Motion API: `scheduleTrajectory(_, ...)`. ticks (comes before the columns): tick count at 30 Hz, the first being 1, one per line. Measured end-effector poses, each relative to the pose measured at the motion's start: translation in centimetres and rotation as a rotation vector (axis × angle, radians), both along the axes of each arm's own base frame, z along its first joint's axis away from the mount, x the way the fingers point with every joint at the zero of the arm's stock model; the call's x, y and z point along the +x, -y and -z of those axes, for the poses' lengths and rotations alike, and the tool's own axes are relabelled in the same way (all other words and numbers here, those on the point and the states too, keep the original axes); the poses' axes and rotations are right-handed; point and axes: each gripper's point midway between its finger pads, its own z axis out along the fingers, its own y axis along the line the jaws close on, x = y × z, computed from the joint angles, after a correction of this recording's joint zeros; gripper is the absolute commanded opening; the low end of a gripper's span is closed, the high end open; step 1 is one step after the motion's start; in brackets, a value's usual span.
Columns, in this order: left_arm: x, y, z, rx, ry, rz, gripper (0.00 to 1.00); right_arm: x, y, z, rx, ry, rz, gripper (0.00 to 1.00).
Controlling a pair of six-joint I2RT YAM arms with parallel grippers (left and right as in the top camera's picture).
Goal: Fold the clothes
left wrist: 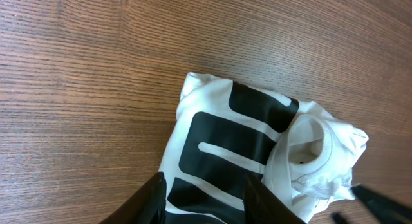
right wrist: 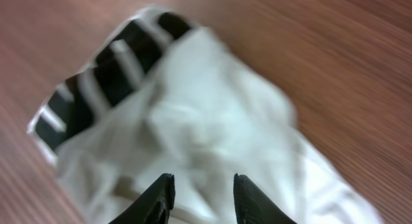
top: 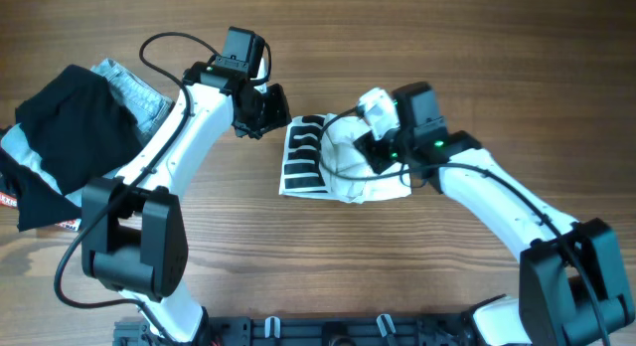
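Overhead: white shirt (top: 333,159) with black print sits bunched mid-way across the surface (top: 298,257), its left edge straight and right side crumpled. At its upper-left corner, left claw (top: 262,111) has fingers parted, gripping nothing. Over the crumpled side, right claw (top: 376,147) is parted above fabric, nothing pinched; wrist view blurred. Far-left edge: clothes pile (top: 65,137), well apart. Wood shows all around the shirt, widest right side.
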Motion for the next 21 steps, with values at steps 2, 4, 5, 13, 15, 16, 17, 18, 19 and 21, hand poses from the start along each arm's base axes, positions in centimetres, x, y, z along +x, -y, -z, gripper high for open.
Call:
scheduleTrajectory(2, 0.0, 0.0, 0.0, 0.0, 0.0, 0.0, 0.41, -0.4, -0.8, 0.1, -0.021, 0.014, -0.031, 0.4)
scheduleTrajectory(4, 0.0, 0.0, 0.0, 0.0, 0.0, 0.0, 0.41, -0.2, -0.7, 0.1, -0.041, 0.031, -0.027, 0.4)
scheduleTrajectory(5, 0.0, 0.0, 0.0, 0.0, 0.0, 0.0, 0.41, -0.1, -0.6, 0.1, -0.045, 0.036, -0.024, 0.4)
scheduleTrajectory(13, 0.0, 0.0, 0.0, 0.0, 0.0, 0.0, 0.42, 1.0, 0.4, 3.0, -0.116, 0.013, 0.041, 0.04)
scheduleTrajectory(15, 0.0, 0.0, 0.0, 0.0, 0.0, 0.0, 0.42, 1.3, 1.0, 3.0, -0.13, 0.014, 0.09, 0.04)
scheduleTrajectory(16, 0.0, 0.0, 0.0, 0.0, 0.0, 0.0, 0.42, 1.6, 1.4, 3.0, -0.139, 0.016, 0.119, 0.04)
scheduleTrajectory(17, 0.0, 0.0, 0.0, 0.0, 0.0, 0.0, 0.42, 1.7, 1.6, 3.0, -0.142, 0.017, 0.13, 0.04)
scheduleTrajectory(18, 0.0, 0.0, 0.0, 0.0, 0.0, 0.0, 0.42, 2.2, 2.4, 2.8, -0.152, 0.027, 0.179, 0.04)
scheduleTrajectory(19, 0.0, 0.0, 0.0, 0.0, 0.0, 0.0, 0.42, 2.5, 3.0, 2.7, -0.157, 0.034, 0.206, 0.05)
scheduleTrajectory(21, 0.0, 0.0, 0.0, 0.0, 0.0, 0.0, 0.42, 4.0, 5.6, 1.2, -0.164, 0.077, 0.302, 0.09)
